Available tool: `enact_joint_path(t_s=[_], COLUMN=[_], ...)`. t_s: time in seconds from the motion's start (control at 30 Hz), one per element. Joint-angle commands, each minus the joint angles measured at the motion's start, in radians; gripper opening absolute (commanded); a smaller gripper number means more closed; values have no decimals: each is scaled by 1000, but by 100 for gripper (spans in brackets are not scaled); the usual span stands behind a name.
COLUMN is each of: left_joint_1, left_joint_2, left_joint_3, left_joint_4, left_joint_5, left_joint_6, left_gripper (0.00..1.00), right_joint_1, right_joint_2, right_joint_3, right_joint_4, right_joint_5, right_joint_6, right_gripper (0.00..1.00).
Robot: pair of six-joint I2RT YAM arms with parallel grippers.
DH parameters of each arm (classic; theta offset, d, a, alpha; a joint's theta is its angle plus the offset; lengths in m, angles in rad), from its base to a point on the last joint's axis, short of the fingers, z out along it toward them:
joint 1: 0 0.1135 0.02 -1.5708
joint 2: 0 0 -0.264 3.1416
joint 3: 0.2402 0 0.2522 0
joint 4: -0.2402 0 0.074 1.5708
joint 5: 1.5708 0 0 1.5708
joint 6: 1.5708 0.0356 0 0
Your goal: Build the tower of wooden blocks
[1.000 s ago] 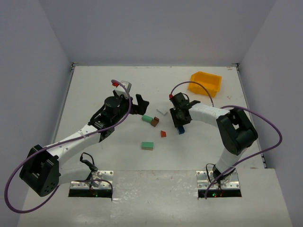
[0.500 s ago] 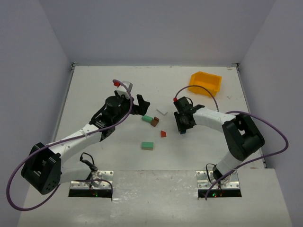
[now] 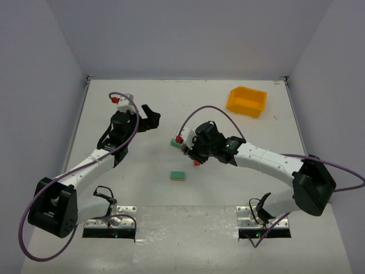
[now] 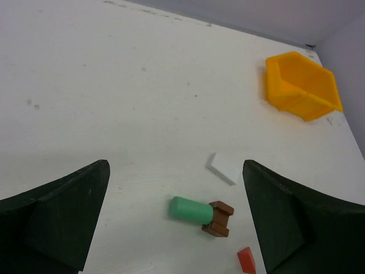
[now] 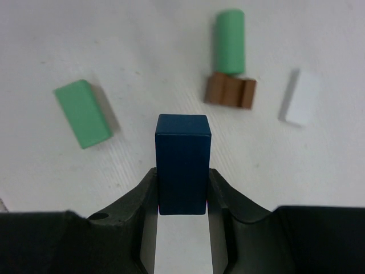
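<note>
yellow bin (image 3: 247,101): far right | table (image 3: 171,97): white, faintly scuffed

Cylinder (image 4: 191,210) touching notched block (image 4: 218,218)

Matt painted blue block (image 5: 182,162); glossy yellow plastic bin (image 4: 301,85); matt white table (image 4: 114,85).

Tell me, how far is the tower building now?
Done: nothing stacked. In hand: the right gripper holds the blue block; the left gripper is open, empty. Remaining: the green brick, green cylinder, brown piece, white block and red piece lie loose.
</note>
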Motion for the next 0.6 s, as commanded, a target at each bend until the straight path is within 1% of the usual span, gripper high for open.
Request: enact_joint_path(t_s=[0.0,0.07,0.2,0.3,0.37,0.47,0.57], left_joint_1=[68,68,68,68,68,68,68], left_joint_2=[-52,-71,-144,-192,-207,-211,-199], left_joint_3=[-7,15,-24,-51,-60,-63,-61], left_joint_4=[-102,-177,-157,-145,-140,-146,-139], left_joint_5=[-167,-228,-234,-248,-256,-271,-264], left_joint_6=[-163,-191,-199,-201,-198,-199,-198], left_gripper=[100,100,100,100,100,100,100], right_joint_1=[92,123,178,193,201,211,217], right_joint_2=[66,114,195,248,265,284,281], right_joint_3=[118,150,201,278,295,306,290], right_joint_4=[-68,-96,-123,-181,-205,-200,-199], right_joint_5=[-101,-103,-96,-113,-108,-90,-117], right_joint_6=[-260,-300,-375,-367,-358,-329,-318], right_gripper=[9,9,9,10,10,10,10])
